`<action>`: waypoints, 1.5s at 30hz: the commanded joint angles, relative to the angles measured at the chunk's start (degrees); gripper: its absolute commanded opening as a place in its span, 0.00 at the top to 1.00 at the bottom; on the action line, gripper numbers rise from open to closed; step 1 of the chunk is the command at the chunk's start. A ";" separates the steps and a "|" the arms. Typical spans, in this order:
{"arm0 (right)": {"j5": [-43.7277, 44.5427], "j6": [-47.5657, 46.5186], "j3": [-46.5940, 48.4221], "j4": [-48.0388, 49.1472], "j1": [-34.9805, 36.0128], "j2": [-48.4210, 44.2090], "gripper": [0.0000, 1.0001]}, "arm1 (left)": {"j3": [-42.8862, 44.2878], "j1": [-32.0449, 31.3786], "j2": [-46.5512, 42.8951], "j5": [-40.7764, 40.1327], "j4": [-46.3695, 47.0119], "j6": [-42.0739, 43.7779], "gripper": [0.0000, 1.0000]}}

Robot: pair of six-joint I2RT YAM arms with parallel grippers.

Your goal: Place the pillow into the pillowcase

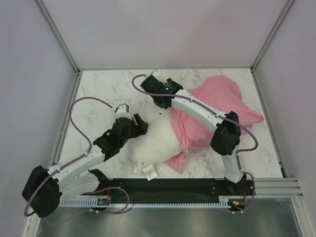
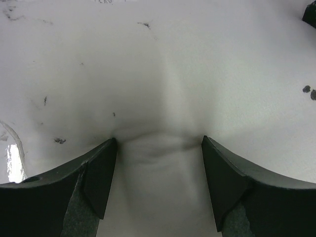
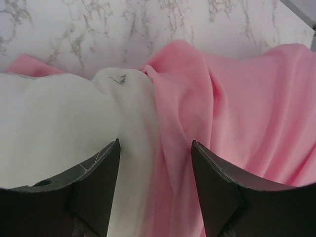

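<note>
The white pillow [image 1: 150, 143] lies mid-table, its right part inside the pink pillowcase [image 1: 222, 101] and its left part bare, with its tag [image 1: 148, 172] at the near edge. My left gripper [image 1: 140, 123] is open and pressed down into the bare pillow [image 2: 163, 74], with a fold of it bulging between the jaws [image 2: 159, 141]. My right gripper [image 1: 164, 104] is open at the pillow's far edge. Its jaws [image 3: 155, 144] straddle the line where the pillowcase's [image 3: 237, 113] opening meets the pillow [image 3: 54, 128]. It grips nothing.
The marble table [image 1: 98, 94] is bounded by grey walls and metal frame posts [image 1: 57, 34]. A black rail [image 1: 163, 190] with the arm bases runs along the near edge. Cables loop off both arms.
</note>
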 commanded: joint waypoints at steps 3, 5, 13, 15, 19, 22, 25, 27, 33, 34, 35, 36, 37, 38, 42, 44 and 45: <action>14.70 -0.60 -0.45 -4.38 -0.24 -0.34 0.38 | -1.74 -2.54 0.50 -1.04 -2.74 -1.19 0.23; 17.00 -0.86 -0.19 -4.47 -0.50 1.32 0.39 | -1.57 -3.25 0.23 -1.57 -3.00 -1.11 0.23; 17.63 -2.97 3.85 -4.38 -1.73 8.10 0.84 | -0.86 -3.95 -0.30 -3.33 -4.15 -0.75 0.23; 15.97 -2.97 6.22 -3.77 -1.73 8.46 1.00 | -0.69 -3.95 -0.21 -3.33 -4.06 -0.67 0.23; 4.13 -6.66 5.35 5.44 0.63 3.19 1.00 | -0.42 -4.65 -0.03 -1.05 0.23 2.23 0.26; -16.16 -5.18 6.05 10.97 0.90 -1.03 1.00 | 0.19 -5.09 0.49 0.97 4.71 4.78 0.28; -32.00 -1.41 3.60 15.46 1.08 -5.51 1.00 | 1.59 -5.44 2.25 2.20 7.53 6.19 0.28; -38.16 0.53 0.00 17.66 1.34 -9.02 1.00 | 2.91 -5.80 4.43 2.03 8.33 6.80 0.28; -51.36 7.39 -16.52 29.00 4.77 -19.75 1.00 | 7.21 -6.24 7.78 0.97 10.26 7.42 0.28; -52.06 7.83 -18.10 30.14 5.29 -20.54 1.00 | 7.83 -6.59 8.40 1.15 10.53 7.33 0.29; -52.42 8.79 -20.99 30.68 5.21 -22.29 1.00 | 8.88 -7.03 8.49 1.15 10.88 7.07 0.29; -52.42 8.98 -22.58 31.21 5.21 -23.35 1.00 | 9.24 -8.25 8.67 0.89 11.14 6.55 0.29; -52.16 9.07 -24.08 32.25 5.21 -24.58 1.00 | 9.68 -9.22 8.67 0.71 11.49 6.37 0.29; -50.59 9.07 -26.27 32.53 5.21 -27.12 1.00 | 10.03 -10.27 8.58 0.54 11.67 6.02 0.30; -42.15 8.80 -28.49 29.90 2.16 -33.20 1.00 | 9.60 -18.00 4.20 -3.06 11.24 6.01 0.28; -43.71 9.33 -29.53 27.96 -1.80 -35.22 1.00 | 9.33 -18.19 -0.09 -3.07 8.00 5.05 0.22; -44.42 10.11 -30.15 27.78 -6.26 -35.75 1.00 | 9.86 -18.02 -1.34 -4.63 2.32 4.79 0.20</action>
